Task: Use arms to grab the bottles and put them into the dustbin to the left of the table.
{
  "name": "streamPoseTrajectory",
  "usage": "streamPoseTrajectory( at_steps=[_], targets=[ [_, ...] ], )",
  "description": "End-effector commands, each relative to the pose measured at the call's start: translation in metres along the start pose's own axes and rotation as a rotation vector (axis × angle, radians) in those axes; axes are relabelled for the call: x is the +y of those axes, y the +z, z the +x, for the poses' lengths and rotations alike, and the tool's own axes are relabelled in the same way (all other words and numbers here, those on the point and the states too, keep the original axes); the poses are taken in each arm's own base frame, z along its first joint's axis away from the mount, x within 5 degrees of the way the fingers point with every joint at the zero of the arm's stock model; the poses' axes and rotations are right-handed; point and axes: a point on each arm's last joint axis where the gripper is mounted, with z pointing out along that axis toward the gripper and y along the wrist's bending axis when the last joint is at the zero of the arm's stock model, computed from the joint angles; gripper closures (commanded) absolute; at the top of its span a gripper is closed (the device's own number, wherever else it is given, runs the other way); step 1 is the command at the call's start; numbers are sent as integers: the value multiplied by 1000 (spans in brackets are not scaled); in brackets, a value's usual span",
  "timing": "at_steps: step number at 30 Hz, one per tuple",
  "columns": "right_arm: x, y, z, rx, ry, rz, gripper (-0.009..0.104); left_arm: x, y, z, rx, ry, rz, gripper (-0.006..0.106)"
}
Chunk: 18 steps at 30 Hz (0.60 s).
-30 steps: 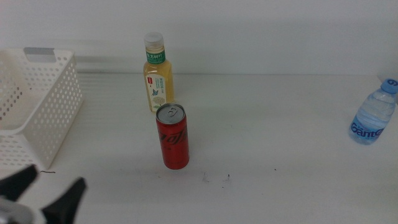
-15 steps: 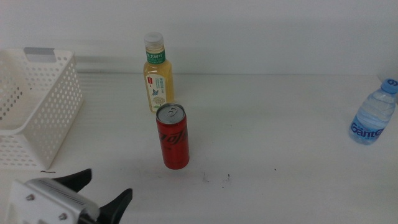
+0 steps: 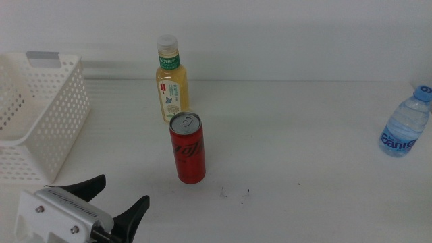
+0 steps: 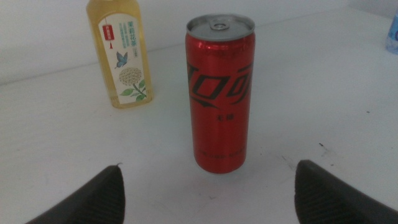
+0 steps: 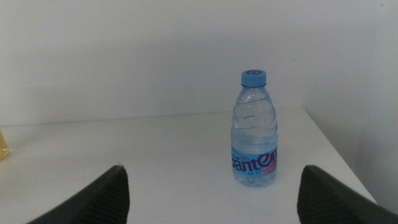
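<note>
A slim red can (image 3: 187, 148) stands upright mid-table, with the yellow-drink bottle (image 3: 171, 84) just behind it. My left gripper (image 3: 118, 196) is open at the bottom left, a short way in front of and left of the can, empty. In the left wrist view the can (image 4: 221, 93) stands centred ahead of the wide-open left gripper (image 4: 211, 196), the yellow bottle (image 4: 121, 56) behind it. The small water bottle (image 3: 405, 125) stands at the far right edge. In the right wrist view it (image 5: 254, 134) stands ahead of my open, empty right gripper (image 5: 217, 199), which is out of the middle view.
The white perforated dustbin (image 3: 61, 121) stands at the left edge of the white table (image 3: 304, 135), behind the left gripper. Small dark specks (image 3: 233, 194) lie right of the can. The table's right edge is close beside the water bottle.
My left gripper has come in from the bottom-left corner, moving right and forward toward the red can. The bottles, can and dustbin have not moved.
</note>
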Motion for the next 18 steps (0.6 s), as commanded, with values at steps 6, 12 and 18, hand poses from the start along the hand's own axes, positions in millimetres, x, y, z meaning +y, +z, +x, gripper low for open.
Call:
streamPoseTrajectory(
  at_steps=[6,12,18],
  targets=[
    [-1,0,0,-14,-5,8,2,-1,0,-5,-52,-16,11,7],
    [-1,0,0,-14,-5,8,2,-1,0,-8,-88,-7,11,7],
    [-1,0,0,-14,-5,8,2,-1,3,-8,-62,-9,7,7]
  ],
)
